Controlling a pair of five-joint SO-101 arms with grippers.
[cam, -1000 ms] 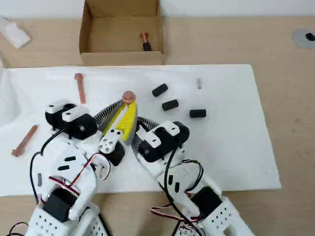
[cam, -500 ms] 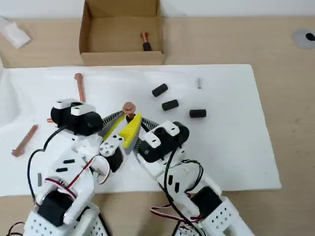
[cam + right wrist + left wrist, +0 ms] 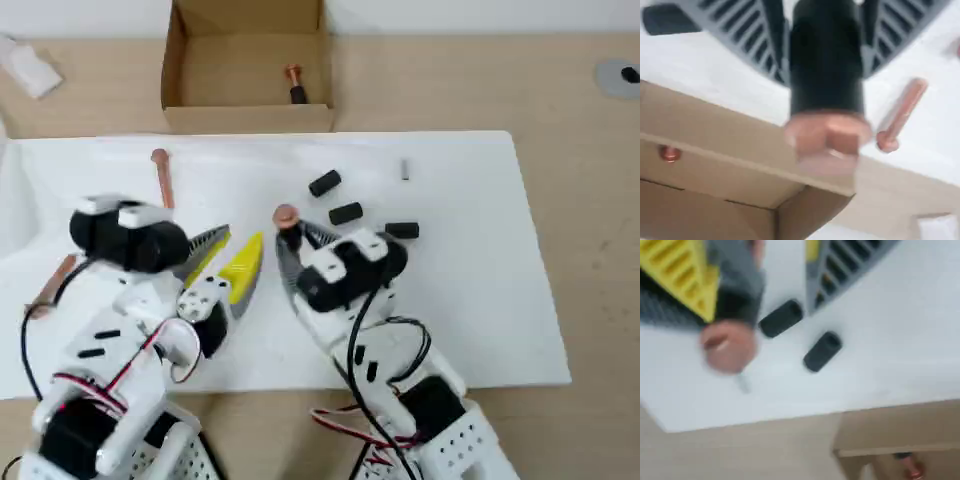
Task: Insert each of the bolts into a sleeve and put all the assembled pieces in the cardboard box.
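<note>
The open brown cardboard box sits on the wooden table, just past the far edge of the white board, toward its left half. Inside it lies one finished piece, a copper bolt in a black sleeve, close to the box's right wall. The right gripper has its grey fingers clamped around another copper bolt seated in a black cylindrical sleeve, bolt head pointing toward the box, held over the middle of the board and well short of its far edge. The left gripper, with both fingers grey and yellow, stands spread apart with nothing in it, just beside the right one on the left. Three loose black sleeves lie near the right gripper, on the side toward the far right corner and well apart from the right edge. One bare copper bolt lies near the far edge below the box's left corner. Another copper bolt lies near the left edge, partly hidden by the left arm. A small grey pin lies near the far edge, past the sleeves.
</note>
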